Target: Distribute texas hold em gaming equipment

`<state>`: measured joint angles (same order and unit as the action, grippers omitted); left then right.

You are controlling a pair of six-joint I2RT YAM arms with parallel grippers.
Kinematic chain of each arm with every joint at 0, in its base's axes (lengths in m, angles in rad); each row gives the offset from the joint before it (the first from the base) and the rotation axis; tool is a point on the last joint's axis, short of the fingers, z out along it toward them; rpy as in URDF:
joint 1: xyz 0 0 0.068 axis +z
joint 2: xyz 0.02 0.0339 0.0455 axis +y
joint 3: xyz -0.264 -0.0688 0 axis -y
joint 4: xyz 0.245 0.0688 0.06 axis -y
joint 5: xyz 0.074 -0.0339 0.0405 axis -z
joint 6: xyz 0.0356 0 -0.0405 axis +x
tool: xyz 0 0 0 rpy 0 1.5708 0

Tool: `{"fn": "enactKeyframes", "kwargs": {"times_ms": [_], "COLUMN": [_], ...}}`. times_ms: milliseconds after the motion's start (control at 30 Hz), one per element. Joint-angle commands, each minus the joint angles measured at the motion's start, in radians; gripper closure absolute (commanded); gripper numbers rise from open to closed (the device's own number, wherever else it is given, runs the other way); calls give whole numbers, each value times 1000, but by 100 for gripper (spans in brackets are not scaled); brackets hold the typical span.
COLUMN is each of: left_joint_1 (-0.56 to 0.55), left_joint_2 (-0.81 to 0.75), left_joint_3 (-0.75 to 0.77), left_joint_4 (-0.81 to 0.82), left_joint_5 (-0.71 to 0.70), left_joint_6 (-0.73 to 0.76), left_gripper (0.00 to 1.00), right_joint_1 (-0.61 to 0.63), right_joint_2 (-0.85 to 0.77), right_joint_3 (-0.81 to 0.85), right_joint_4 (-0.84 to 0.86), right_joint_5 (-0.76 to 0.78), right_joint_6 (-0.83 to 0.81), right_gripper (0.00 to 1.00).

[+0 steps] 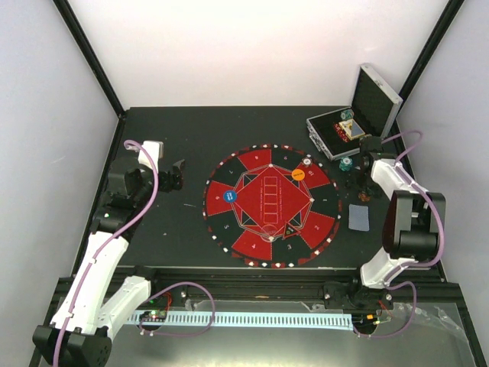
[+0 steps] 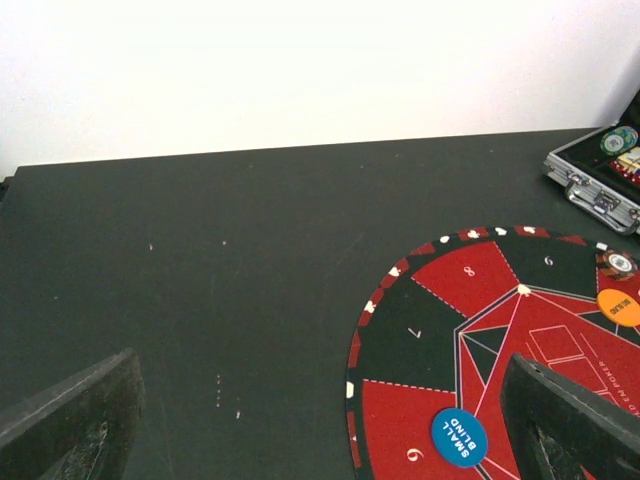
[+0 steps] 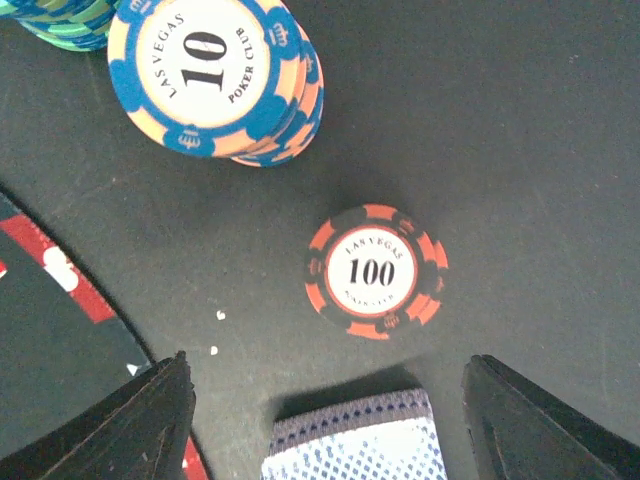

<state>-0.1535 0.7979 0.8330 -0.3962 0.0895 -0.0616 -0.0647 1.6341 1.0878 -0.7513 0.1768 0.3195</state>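
Chip [image 3: 375, 272] just ahead of right gripper [image 3: 325, 365]

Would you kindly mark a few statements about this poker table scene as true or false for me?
1. The silver case stands open. True.
2. The blue disc reads BIG BLIND. False: it reads SMALL BLIND.
3. The right gripper is shut on the 100 chip. False: it is open, and the chip lies free, untouched.
4. The 10 chips sit in a stack. True.
5. The left gripper holds a card. False: it is open and empty.
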Motion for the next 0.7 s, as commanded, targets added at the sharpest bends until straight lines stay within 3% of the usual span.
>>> {"fn": "enactKeyframes", "kwargs": {"times_ms": [0, 667], "left_joint_1": [-9, -9], "left_joint_2": [-14, -12], "left_joint_3": [4, 3], "left_joint_4": [-3, -3], "left_joint_5": [-11, -12], "left_joint_6": [5, 5], "left_gripper": [1, 1], "right_joint_1": [-10, -64], "right_joint_2": [49, 141], "right_joint_3": [20, 55], "right_joint_4": [66, 70], "right_joint_5": [-6, 15], "right_joint_6": [4, 0], "right_gripper": [25, 25]}}
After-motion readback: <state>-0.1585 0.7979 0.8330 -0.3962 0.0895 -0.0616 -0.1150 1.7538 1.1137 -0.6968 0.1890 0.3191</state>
